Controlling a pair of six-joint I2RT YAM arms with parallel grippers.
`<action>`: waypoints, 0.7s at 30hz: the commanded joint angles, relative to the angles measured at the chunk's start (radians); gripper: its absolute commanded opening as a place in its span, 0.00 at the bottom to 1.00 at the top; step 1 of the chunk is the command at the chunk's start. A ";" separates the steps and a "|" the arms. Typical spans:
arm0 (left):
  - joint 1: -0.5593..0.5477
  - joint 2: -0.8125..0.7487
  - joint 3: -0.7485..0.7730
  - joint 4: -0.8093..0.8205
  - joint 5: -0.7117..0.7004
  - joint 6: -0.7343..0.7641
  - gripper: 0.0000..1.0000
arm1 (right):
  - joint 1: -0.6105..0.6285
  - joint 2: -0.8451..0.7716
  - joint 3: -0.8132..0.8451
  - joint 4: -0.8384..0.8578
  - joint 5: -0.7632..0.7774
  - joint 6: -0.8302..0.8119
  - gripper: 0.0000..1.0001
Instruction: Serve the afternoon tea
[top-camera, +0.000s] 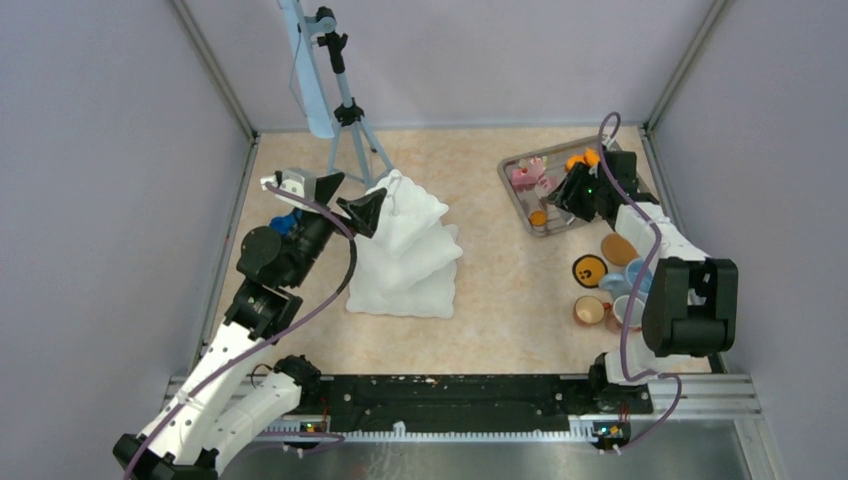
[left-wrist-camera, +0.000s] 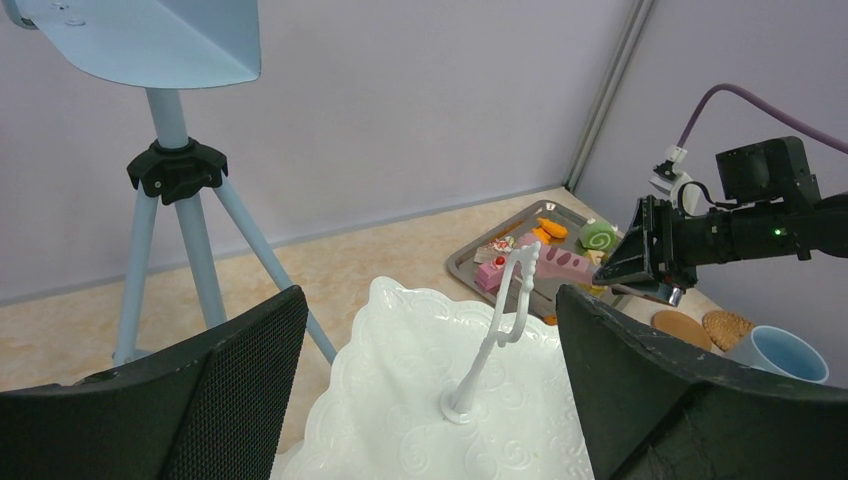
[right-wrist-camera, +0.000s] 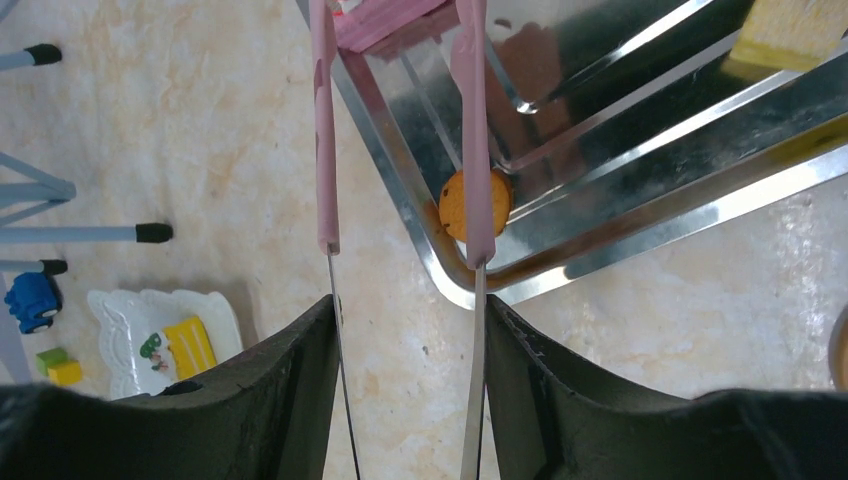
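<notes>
A steel tray (top-camera: 517, 172) at the back right holds toy pastries: pink (top-camera: 522, 177) and orange (top-camera: 577, 160) ones. My right gripper (top-camera: 575, 192) hovers over it, shut on pink tongs (right-wrist-camera: 473, 120) whose two arms stand apart. One arm crosses a small orange pastry (right-wrist-camera: 455, 205) in the tray's corner (right-wrist-camera: 650, 225). An orange-brown mug (top-camera: 589, 311) and a whitish-pink mug (top-camera: 628, 310) stand at the near right. My left gripper (left-wrist-camera: 430, 295) is open and empty above the white tiered stand (left-wrist-camera: 420, 360), its handle (left-wrist-camera: 505, 300) beyond the fingertips.
A blue tripod (top-camera: 345, 110) stands at the back left. A blue toy car (top-camera: 285, 222) lies beside the left arm. Cookies (top-camera: 618, 248) and a blue cup (top-camera: 625, 277) lie between tray and mugs. A yellow slice (right-wrist-camera: 190, 345) sits on the white stand.
</notes>
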 joint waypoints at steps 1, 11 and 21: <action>-0.006 -0.015 -0.005 0.053 -0.002 0.002 0.99 | -0.020 0.051 0.105 0.056 -0.028 -0.001 0.50; -0.007 -0.005 -0.007 0.054 -0.003 0.004 0.99 | -0.018 0.102 0.125 0.058 -0.051 -0.034 0.53; -0.008 -0.002 -0.007 0.053 -0.002 0.004 0.99 | 0.058 0.160 0.166 0.054 0.012 0.014 0.55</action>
